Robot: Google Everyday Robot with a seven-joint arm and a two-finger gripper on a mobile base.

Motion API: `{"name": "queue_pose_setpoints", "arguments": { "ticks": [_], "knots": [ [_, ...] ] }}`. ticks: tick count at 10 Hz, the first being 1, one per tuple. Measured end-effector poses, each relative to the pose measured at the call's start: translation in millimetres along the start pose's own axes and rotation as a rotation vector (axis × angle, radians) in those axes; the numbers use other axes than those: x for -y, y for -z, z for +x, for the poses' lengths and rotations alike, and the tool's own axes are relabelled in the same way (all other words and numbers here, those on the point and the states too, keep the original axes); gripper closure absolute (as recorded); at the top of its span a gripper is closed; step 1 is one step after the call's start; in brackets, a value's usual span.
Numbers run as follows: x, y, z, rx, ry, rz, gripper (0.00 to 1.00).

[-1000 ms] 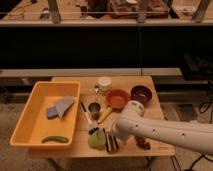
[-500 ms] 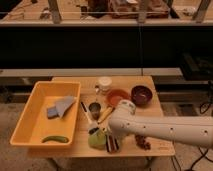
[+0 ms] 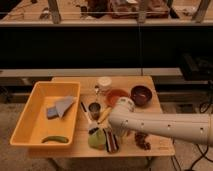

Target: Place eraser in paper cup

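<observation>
Wooden table, crowded in the middle. The yellow bin takes the left third, its outer side past the table's left edge. A grey cloth and a green pod lie in it.

The white arm reaches in from the right, low over the front half. The gripper hangs at its end, pointing down over the front centre, fingers apart. It is right above the eraser; contact cannot be told.

The eraser lies close to the front edge, just beside the light green cup on its left. A dark reddish lump sits near on its right.

The paper cup stands upright at the rear centre, near the back edge and well apart from the eraser. Between them: the metal cup, a yellowish stick, an orange bowl. A brown bowl sits rear right.

Bare wood shows at the front right corner and in a strip along the back edge. Any lettering: cannot tell.
</observation>
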Motion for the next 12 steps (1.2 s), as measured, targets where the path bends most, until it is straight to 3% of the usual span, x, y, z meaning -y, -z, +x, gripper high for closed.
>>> {"name": "queue_pose_setpoints", "arguments": {
  "ticks": [3, 9, 12],
  "knots": [
    [5.6, -13.6, 2.0, 0.012, 0.039, 0.042, 0.35],
    [32.7, -17.4, -3.1, 0.0, 0.137, 0.054, 0.35],
    [32.0, -25.7, -5.1, 0.02, 0.158, 0.06, 0.35]
  ]
}}
